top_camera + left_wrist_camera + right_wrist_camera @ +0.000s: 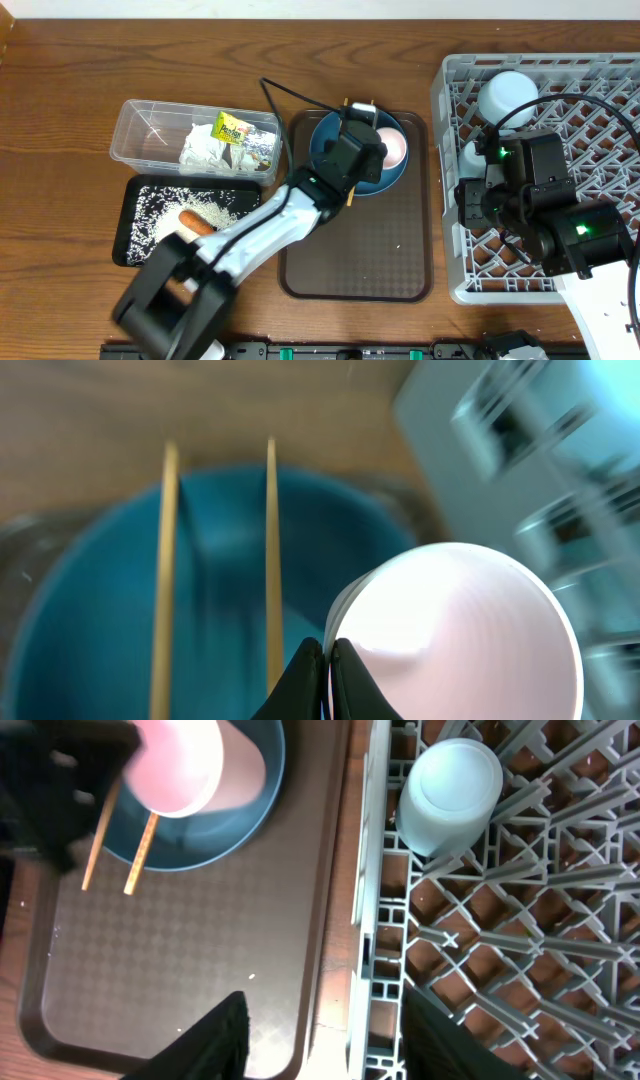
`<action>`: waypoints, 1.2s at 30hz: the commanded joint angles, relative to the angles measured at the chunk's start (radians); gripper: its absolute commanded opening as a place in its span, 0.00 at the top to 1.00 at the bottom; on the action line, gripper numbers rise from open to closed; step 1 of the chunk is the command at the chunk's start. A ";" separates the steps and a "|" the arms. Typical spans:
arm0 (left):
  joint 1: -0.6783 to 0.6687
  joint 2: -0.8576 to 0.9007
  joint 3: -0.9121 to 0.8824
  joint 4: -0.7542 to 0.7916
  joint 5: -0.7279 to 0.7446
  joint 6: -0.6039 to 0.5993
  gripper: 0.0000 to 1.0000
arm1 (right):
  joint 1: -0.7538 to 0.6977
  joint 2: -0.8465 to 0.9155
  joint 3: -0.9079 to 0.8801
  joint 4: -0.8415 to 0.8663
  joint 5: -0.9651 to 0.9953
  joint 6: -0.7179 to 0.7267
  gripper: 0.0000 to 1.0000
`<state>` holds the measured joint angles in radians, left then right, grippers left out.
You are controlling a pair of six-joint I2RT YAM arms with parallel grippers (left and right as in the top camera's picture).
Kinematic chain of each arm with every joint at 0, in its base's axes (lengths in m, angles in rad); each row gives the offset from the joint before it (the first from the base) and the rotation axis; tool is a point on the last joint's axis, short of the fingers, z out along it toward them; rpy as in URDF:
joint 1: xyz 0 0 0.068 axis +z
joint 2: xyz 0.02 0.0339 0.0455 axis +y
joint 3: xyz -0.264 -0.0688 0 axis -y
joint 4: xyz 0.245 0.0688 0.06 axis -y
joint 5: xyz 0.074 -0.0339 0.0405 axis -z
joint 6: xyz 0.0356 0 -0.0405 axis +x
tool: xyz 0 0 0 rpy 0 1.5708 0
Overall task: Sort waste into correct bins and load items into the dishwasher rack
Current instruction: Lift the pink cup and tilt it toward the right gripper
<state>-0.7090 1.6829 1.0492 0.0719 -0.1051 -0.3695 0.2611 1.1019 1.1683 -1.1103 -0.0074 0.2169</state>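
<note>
The left tool [326,665] is closed, its tips pinching the rim of the pale-pink plastic cup [460,630]. The cup is held above the large dark-blue round plate [215,590], beside the pair of wooden chopsticks [270,560]. The plate sits on the brown rectangular serving tray [180,970]. The right tool [325,1040] hangs open and empty above the left rim of the grey lattice dishwasher rack [500,920], where a light-blue cup [450,795] stands upside down.

On serving tray [180,970]: plate [215,835], with 2 chopsticks [270,560] on it and cup held above it; dishwasher rack [500,970] right, tub [140,130] left.
</note>
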 commanded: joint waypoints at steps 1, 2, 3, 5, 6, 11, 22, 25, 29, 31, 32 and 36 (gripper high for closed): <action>-0.001 -0.136 0.003 -0.019 -0.010 -0.011 0.94 | -0.007 -0.005 0.000 -0.002 0.002 0.004 0.45; -0.001 -0.169 0.003 -0.038 0.000 -0.018 0.94 | -0.008 -0.007 0.002 -0.002 -0.002 0.004 0.43; -0.001 -0.203 0.003 -0.061 0.016 -0.023 0.94 | -0.008 -0.010 0.003 -0.002 -0.008 0.004 0.43; -0.001 -0.277 0.003 -0.130 0.047 -0.036 0.94 | -0.008 -0.025 0.010 -0.002 -0.037 0.003 0.41; -0.001 -0.311 0.003 -0.164 0.062 -0.036 0.94 | -0.008 -0.034 0.015 -0.002 -0.048 0.001 0.36; 0.043 -0.488 0.003 -0.322 0.279 -0.151 0.94 | -0.042 -0.113 0.070 -0.010 -0.180 -0.081 0.21; 0.298 -0.563 0.003 -0.126 1.145 -0.536 0.94 | -0.183 -0.242 0.096 -0.053 -0.803 -0.486 0.13; 0.311 -0.525 0.003 -0.011 1.275 -0.629 0.94 | -0.183 -0.240 0.096 -0.064 -0.944 -0.600 0.13; 0.311 -0.462 0.003 0.058 1.371 -0.687 0.94 | -0.183 -0.240 0.096 -0.053 -1.019 -0.668 0.14; 0.311 -0.438 0.003 0.058 1.387 -0.687 0.94 | -0.183 -0.240 0.096 -0.046 -1.019 -0.681 0.14; 0.311 -0.423 0.003 0.058 1.392 -0.687 0.94 | -0.183 -0.240 0.096 -0.044 -1.019 -0.691 0.14; 0.311 -0.380 0.003 0.064 1.392 -0.687 0.94 | -0.183 -0.235 0.096 -0.015 -1.019 -0.697 0.15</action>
<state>-0.4015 1.2869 1.0492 0.1230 1.2270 -1.0309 0.0860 0.8631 1.2510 -1.1362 -0.9733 -0.4313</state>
